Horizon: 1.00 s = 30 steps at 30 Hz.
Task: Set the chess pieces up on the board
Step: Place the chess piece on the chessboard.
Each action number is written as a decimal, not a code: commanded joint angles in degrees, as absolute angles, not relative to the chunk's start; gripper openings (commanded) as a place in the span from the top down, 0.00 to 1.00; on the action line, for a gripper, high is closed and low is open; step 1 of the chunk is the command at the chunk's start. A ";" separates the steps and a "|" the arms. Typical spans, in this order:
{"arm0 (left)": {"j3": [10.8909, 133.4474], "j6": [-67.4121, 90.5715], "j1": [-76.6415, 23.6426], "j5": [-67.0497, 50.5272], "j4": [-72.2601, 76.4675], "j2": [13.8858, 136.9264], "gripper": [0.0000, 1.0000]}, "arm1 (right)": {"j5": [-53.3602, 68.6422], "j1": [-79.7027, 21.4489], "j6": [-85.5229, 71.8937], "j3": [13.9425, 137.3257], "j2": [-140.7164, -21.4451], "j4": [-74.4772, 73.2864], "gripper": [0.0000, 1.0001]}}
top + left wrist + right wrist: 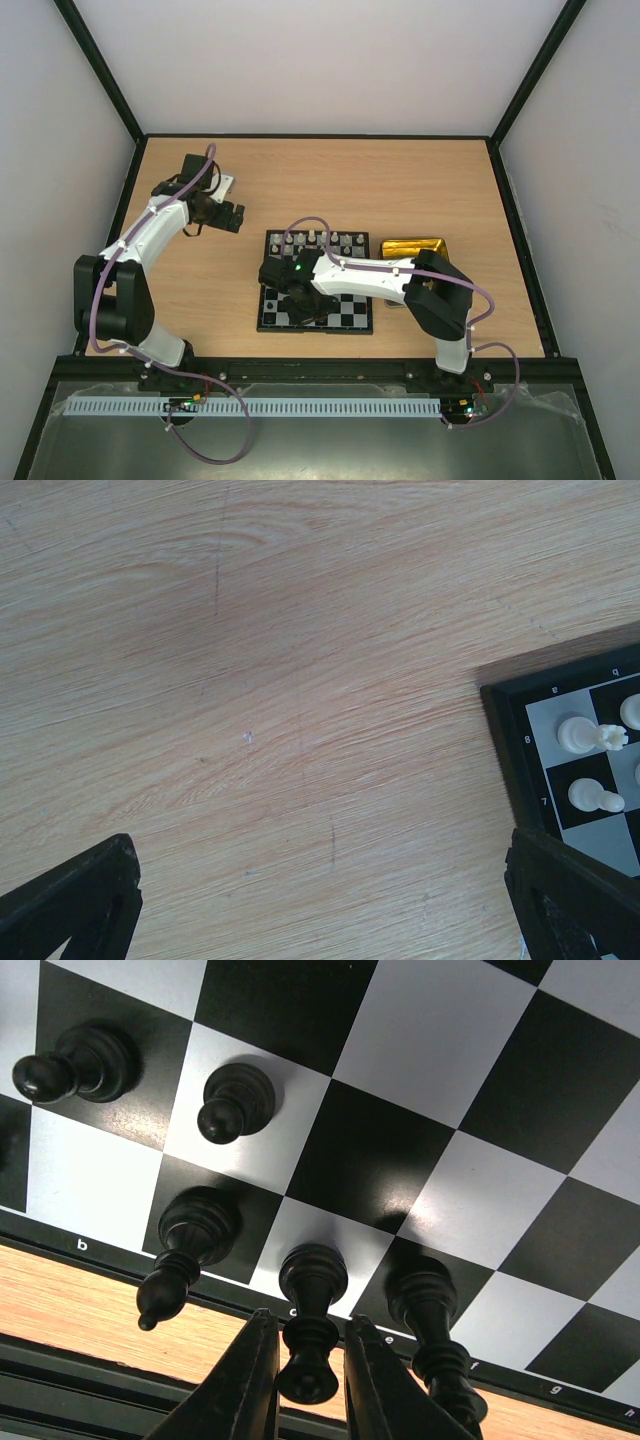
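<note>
R gripper (308,1318): fingers (250,1380) sit tight either side of the top of a black piece (312,1272) standing on the near row of the board (480,1080), btwn a black bishop (185,1245) and a taller black piece (432,1325); can't tell if pinching or just clear. Two black pawns (228,1100) stand one row farther in, and white pieces (320,238) line the far rows. L gripper (320,880) is spread wide w/ nothing in it over the bare table (250,630), left of the board's far-left corner.
</note>
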<state>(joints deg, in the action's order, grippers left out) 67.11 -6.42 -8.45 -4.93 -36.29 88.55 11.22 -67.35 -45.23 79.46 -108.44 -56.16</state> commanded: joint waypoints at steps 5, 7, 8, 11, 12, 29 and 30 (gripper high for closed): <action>66.73 -6.69 -8.61 -5.45 -36.06 88.18 0.01 | 10.20 -67.07 -46.00 79.57 -108.04 -56.38 0.82; 66.71 -6.68 -8.61 -5.54 -36.05 88.08 0.01 | 10.20 -67.06 -45.96 79.57 -107.84 -56.25 0.82; 66.64 -6.68 -8.61 -5.54 -36.08 87.98 0.01 | 10.15 -67.06 -46.04 79.67 -107.80 -56.32 0.82; 66.75 -6.68 -8.61 -5.54 -36.14 87.83 0.01 | 9.86 -67.06 -46.14 79.91 -107.57 -56.45 0.81; 66.75 -6.68 -8.61 -5.54 -36.17 87.81 0.01 | 9.78 -67.06 -46.15 80.01 -107.43 -56.51 0.81; 66.43 -6.72 -8.59 -5.58 -36.26 87.28 0.01 | 8.88 -67.06 -45.73 82.36 -107.07 -57.59 0.80; 66.44 -6.76 -8.61 -5.59 -36.28 87.28 0.01 | 8.88 -67.07 -45.73 82.55 -107.16 -57.71 0.80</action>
<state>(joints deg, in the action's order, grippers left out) 67.09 -6.42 -8.45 -4.95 -36.32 88.53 10.20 -67.35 -45.50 80.51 -108.44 -56.27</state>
